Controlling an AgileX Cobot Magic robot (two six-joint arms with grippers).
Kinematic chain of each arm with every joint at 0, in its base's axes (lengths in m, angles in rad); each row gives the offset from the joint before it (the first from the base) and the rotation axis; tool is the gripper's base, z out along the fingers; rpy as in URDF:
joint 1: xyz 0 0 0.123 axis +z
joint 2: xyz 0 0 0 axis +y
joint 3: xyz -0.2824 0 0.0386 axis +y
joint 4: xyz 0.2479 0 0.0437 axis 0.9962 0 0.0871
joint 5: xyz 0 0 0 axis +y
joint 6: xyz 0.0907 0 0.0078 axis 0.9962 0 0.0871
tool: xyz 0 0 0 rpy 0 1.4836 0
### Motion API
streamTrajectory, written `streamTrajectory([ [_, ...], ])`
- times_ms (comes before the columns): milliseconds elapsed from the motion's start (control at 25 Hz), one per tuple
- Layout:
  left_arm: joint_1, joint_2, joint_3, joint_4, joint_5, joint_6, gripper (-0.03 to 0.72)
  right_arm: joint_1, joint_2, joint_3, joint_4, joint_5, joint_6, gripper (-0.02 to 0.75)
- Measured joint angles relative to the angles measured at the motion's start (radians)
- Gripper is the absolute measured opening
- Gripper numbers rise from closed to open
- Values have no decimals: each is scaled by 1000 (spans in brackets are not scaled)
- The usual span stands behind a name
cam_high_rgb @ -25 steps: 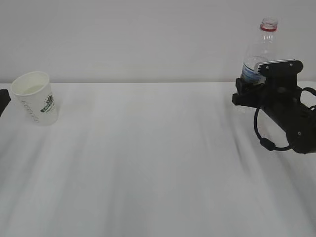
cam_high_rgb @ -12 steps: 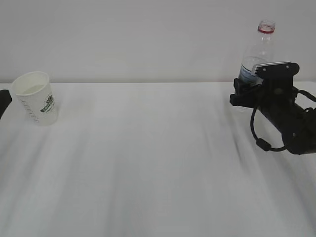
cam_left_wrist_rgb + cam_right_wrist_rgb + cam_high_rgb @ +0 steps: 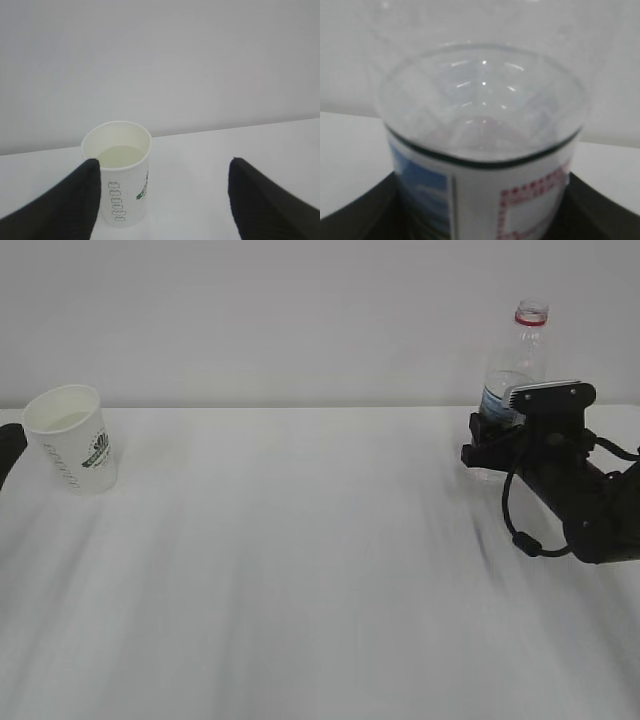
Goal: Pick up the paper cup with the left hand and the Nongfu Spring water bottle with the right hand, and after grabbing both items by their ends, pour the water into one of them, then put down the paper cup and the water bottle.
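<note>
The white paper cup [image 3: 72, 440] with a green logo stands upright on the table at the far left. In the left wrist view the paper cup [image 3: 121, 190] holds clear water [image 3: 120, 155] and sits just inside my left finger [image 3: 75, 200]. My left gripper [image 3: 163, 162] is open, with a wide gap to the right of the cup. My right gripper [image 3: 500, 435] is shut on the lower body of the Nongfu Spring water bottle [image 3: 515, 360], which is upright and uncapped, its base at the tabletop. The bottle [image 3: 480, 150] fills the right wrist view between the dark fingers [image 3: 365, 215].
A white cloth-covered table [image 3: 300, 570] stretches between cup and bottle, with a plain pale wall behind. Only a dark edge of the left arm [image 3: 8, 450] shows at the frame's left border. A black cable [image 3: 515, 530] loops below the right arm.
The right gripper has lowered the bottle and shifted it slightly left. The cup has not moved, and the left gripper stays open.
</note>
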Motion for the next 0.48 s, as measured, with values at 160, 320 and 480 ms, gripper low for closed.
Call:
streamTrajectory([
  [160,0,0,0,0,0,0,575,0,3,-1,0,-8,0,505],
  [320,0,0,0,0,0,0,573,0,3,-1,0,-10,0,507],
  [480,0,0,0,0,0,0,571,0,3,-1,0,-10,0,543],
])
